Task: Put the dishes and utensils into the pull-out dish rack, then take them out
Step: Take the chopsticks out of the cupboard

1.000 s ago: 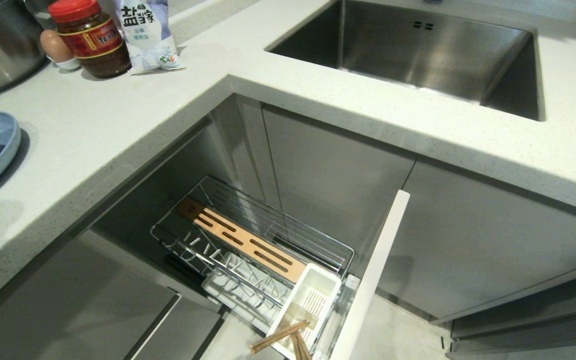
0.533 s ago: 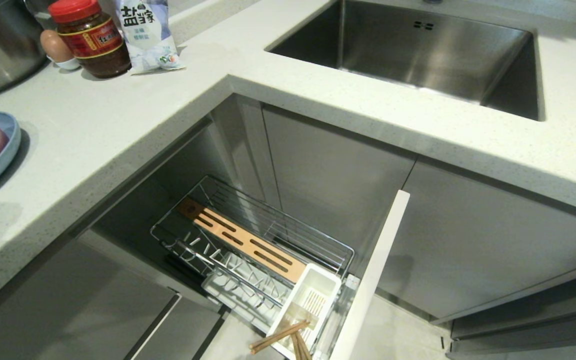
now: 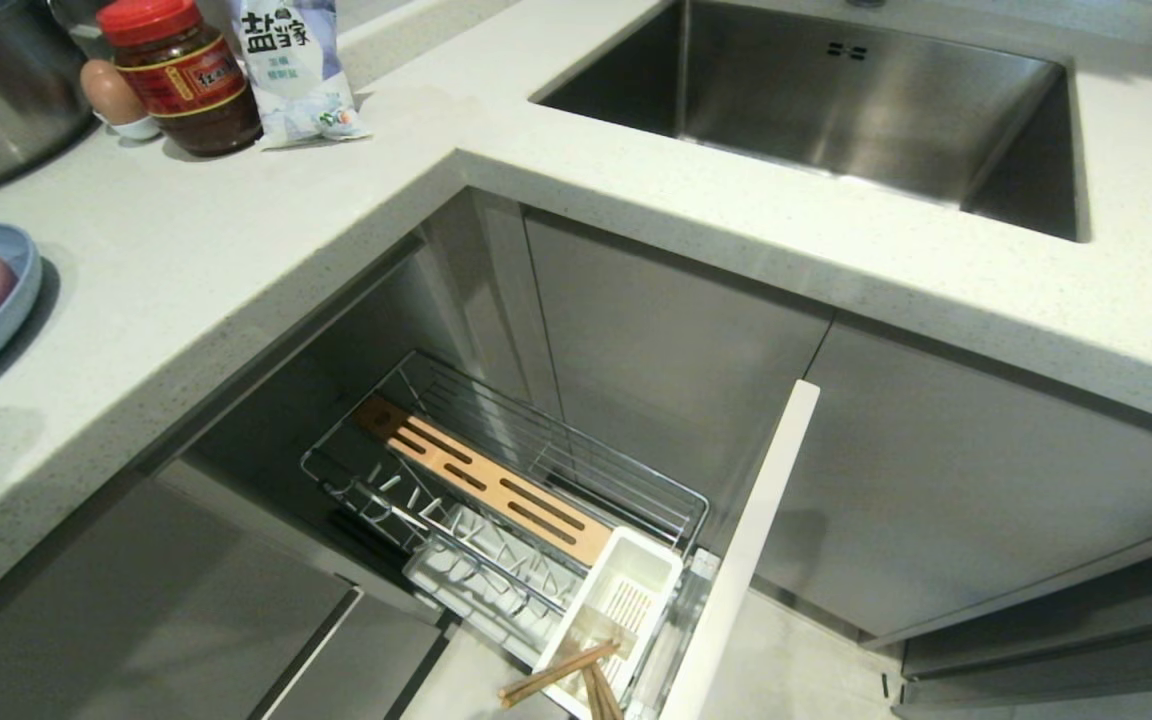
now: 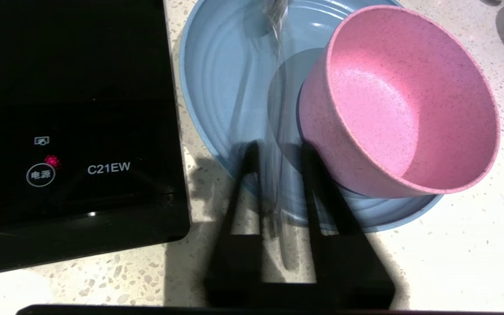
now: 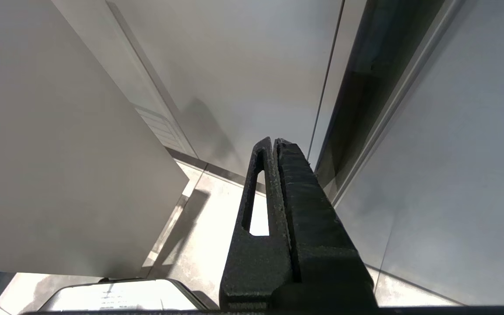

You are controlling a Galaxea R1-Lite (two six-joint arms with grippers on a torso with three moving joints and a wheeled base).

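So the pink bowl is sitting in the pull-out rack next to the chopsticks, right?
Not quite. The pink bowl sits on the blue plate on the countertop, as the left wrist view shows. The chopsticks are in the pull-out rack.

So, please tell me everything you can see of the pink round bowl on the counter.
The matte pink round bowl has a finely speckled surface and looks empty. It stands on the flat round light-blue plate, toward one side of it, and appears tilted in the left wrist view. The plate lies on the pale speckled countertop, beside a black cooktop. The left gripper hovers by the bowl's wall; contact cannot be told.
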